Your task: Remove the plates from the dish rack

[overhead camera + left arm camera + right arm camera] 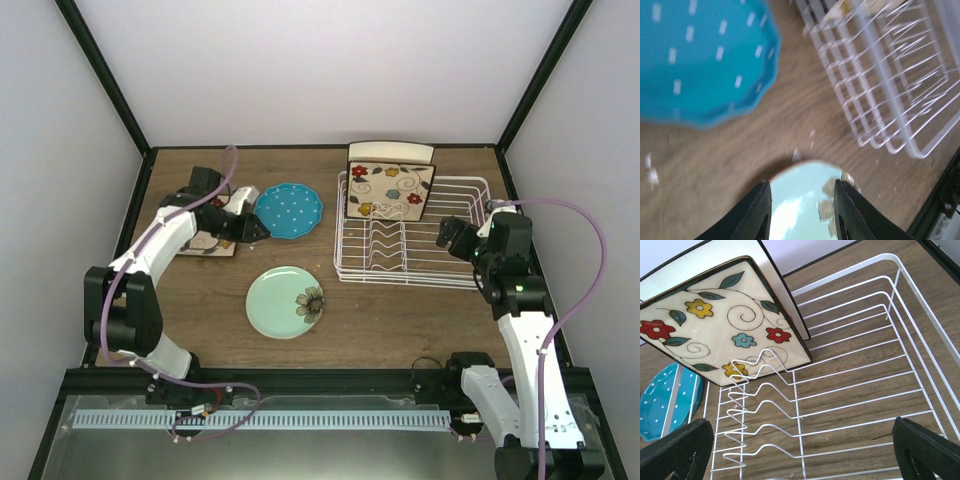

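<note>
The white wire dish rack [410, 245] stands right of centre. Two square plates stand upright at its back. The front one [390, 190] shows its cream floral face. The one behind [390, 152] shows a plain side. The round blue dotted plate [288, 210] and the mint green flowered plate [285, 302] lie flat on the table. My left gripper [255, 228] is open and empty beside the blue plate; in its wrist view [802, 215] the mint plate [800, 200] lies below. My right gripper [455, 235] is wide open and empty above the rack's right part [850, 390], facing the floral plate [725, 325].
A cream patterned plate [208, 245] lies on the table partly under my left arm. The wooden table is walled by white panels with black posts. The blue plate [665, 400] lies just left of the rack. The rack's zigzag dividers [755, 390] in front of the square plates hold nothing.
</note>
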`<move>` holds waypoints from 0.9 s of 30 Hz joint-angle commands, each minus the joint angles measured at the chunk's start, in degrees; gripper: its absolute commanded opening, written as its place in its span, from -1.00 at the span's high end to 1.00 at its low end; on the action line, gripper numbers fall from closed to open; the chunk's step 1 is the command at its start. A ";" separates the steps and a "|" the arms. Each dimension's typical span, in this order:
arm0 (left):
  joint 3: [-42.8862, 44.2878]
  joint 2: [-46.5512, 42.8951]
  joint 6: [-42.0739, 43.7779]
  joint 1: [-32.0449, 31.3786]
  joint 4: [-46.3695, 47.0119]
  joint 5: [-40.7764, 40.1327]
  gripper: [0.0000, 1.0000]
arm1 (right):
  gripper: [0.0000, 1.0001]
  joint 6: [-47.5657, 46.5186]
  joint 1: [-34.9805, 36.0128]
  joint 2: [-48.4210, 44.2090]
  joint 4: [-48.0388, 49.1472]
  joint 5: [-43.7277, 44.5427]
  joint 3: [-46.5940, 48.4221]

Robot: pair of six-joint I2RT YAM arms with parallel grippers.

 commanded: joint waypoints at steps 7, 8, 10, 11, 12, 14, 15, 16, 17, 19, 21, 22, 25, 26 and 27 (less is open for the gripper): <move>16.38 9.36 11.69 -9.22 32.28 9.16 0.24 | -0.99 0.85 0.45 0.09 1.06 -0.03 1.04; 17.34 11.50 11.23 -9.67 35.73 10.46 0.24 | -1.00 0.78 0.45 -0.02 0.82 0.21 1.37; 19.49 15.56 10.81 -10.67 40.78 12.45 0.23 | -1.00 0.72 0.49 -0.33 0.36 0.57 1.92; 20.45 17.38 10.87 -11.14 42.69 13.13 0.22 | -1.00 0.81 0.45 -0.51 0.18 0.74 2.07; 21.23 19.25 10.86 -11.47 44.31 13.48 0.17 | -1.00 0.83 0.45 -0.74 0.01 0.85 2.26; 22.33 22.23 10.03 -12.01 48.64 14.13 0.12 | -1.00 0.99 0.45 -1.00 -0.49 1.08 2.43; 23.05 23.59 9.55 -12.17 49.93 14.42 0.08 | -1.00 1.17 0.45 -1.19 -0.76 1.15 2.52; 23.86 24.93 8.98 -12.33 51.04 14.74 0.08 | -1.00 1.33 0.45 -1.29 -0.98 1.16 2.70; 24.93 26.22 8.35 -12.52 51.72 15.05 0.07 | -1.00 1.44 0.45 -1.39 -1.27 1.16 2.87; 27.55 28.86 6.83 -12.96 52.73 16.03 0.05 | -1.00 1.76 0.45 -1.65 -2.01 1.36 3.22; 29.10 30.52 5.62 -13.40 54.05 17.43 -0.01 | -1.00 1.78 0.45 -1.99 -2.89 1.78 3.55; 29.39 31.08 5.13 -13.61 55.12 17.92 -0.04 | -0.99 1.80 0.45 -2.24 -3.34 2.02 3.73; 30.41 32.57 4.55 -14.40 57.36 18.84 -0.09 | -1.00 1.59 0.49 -2.90 -4.74 2.84 4.12; 31.09 33.22 4.37 -14.67 57.54 19.05 -0.09 | -1.00 1.59 0.45 -2.98 -5.04 3.10 4.28; 31.84 33.87 4.27 -14.94 57.49 19.33 -0.09 | -1.00 1.48 0.45 -3.03 -5.26 3.29 4.43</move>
